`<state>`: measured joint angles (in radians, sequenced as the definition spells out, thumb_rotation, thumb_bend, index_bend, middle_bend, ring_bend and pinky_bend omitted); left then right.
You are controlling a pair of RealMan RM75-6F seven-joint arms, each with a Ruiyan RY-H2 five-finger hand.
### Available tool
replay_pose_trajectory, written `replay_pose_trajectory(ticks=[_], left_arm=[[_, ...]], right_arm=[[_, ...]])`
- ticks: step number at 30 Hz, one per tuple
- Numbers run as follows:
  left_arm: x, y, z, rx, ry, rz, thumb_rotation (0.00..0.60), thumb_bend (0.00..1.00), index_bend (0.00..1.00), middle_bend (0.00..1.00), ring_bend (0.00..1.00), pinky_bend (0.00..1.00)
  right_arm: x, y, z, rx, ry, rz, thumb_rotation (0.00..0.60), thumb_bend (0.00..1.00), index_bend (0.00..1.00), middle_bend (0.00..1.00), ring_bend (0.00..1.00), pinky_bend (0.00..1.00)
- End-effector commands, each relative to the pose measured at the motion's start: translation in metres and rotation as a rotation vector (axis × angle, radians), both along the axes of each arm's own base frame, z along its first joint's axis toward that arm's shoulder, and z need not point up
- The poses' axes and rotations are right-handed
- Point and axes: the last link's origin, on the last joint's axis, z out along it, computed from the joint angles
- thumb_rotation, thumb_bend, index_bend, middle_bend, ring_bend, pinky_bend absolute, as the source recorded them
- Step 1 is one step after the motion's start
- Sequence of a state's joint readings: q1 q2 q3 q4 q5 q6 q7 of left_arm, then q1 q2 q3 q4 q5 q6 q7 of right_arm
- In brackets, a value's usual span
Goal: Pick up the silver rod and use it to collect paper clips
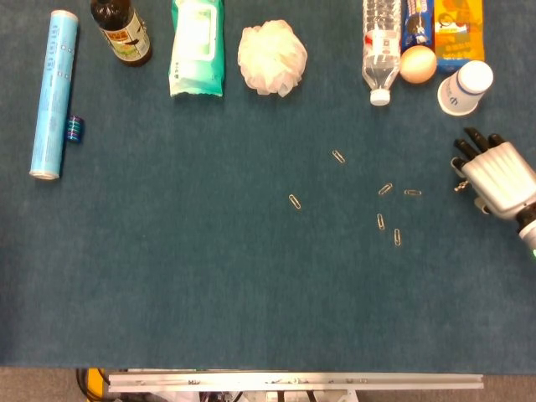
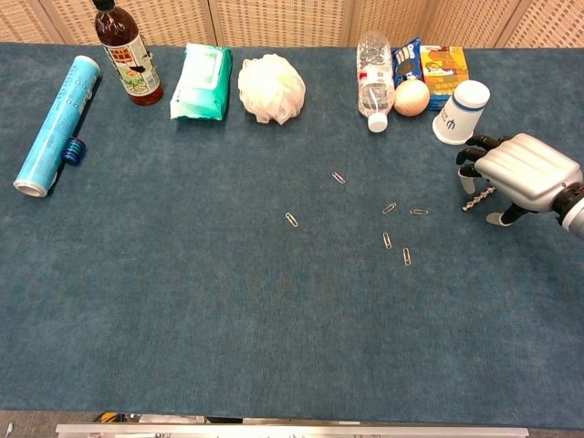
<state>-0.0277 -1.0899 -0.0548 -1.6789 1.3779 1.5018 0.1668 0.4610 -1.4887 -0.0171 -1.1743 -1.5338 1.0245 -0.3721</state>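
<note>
The silver rod (image 2: 476, 199) lies on the blue table cloth at the right; in the head view only its tip (image 1: 459, 186) shows past the hand. My right hand (image 2: 520, 173) (image 1: 496, 177) hovers over it, fingers curved down on the far side and thumb on the near side, not closed on it. Several paper clips (image 1: 385, 189) (image 2: 390, 208) are scattered left of the rod, one further off (image 1: 295, 201). My left hand is out of both views.
Along the far edge stand a paper cup (image 2: 460, 111), an egg (image 2: 411, 97), a water bottle (image 2: 373, 73), an orange box (image 2: 444, 66), a white mesh pouf (image 2: 271, 88), a wipes pack (image 2: 201, 82), a dark bottle (image 2: 126, 55) and a blue roll (image 2: 57, 123).
</note>
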Motion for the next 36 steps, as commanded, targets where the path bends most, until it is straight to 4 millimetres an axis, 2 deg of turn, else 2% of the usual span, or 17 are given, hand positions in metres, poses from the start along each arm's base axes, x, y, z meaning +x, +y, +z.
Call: replay_pose_trajectory(ticks=[1,9,20,36], left_arm=[[0.000,0.000,0.000,0.001,0.000,0.000,0.600,0.00,0.32,0.40,0.34,0.43],[0.000,-0.001,0.001,0.007,-0.002,0.000,0.600,0.00,0.32,0.40,0.34,0.43],[0.000,-0.002,0.003,0.013,-0.006,0.000,0.600,0.00,0.32,0.40,0.34,0.43],[-0.001,-0.003,0.005,0.018,-0.007,0.003,0.600,0.00,0.32,0.40,0.34,0.43]], right_arm=[[0.001,-0.001,-0.001,0.004,0.002,0.000,0.600,0.11,0.50,0.26,0.12,0.33],[0.004,-0.004,-0.005,0.014,0.005,-0.012,0.600,0.11,0.52,0.26,0.12,0.33],[0.010,-0.009,-0.008,0.028,0.012,-0.027,0.600,0.18,0.53,0.26,0.12,0.33],[0.010,-0.013,-0.012,0.036,0.044,-0.046,0.600,0.18,0.55,0.26,0.12,0.33]])
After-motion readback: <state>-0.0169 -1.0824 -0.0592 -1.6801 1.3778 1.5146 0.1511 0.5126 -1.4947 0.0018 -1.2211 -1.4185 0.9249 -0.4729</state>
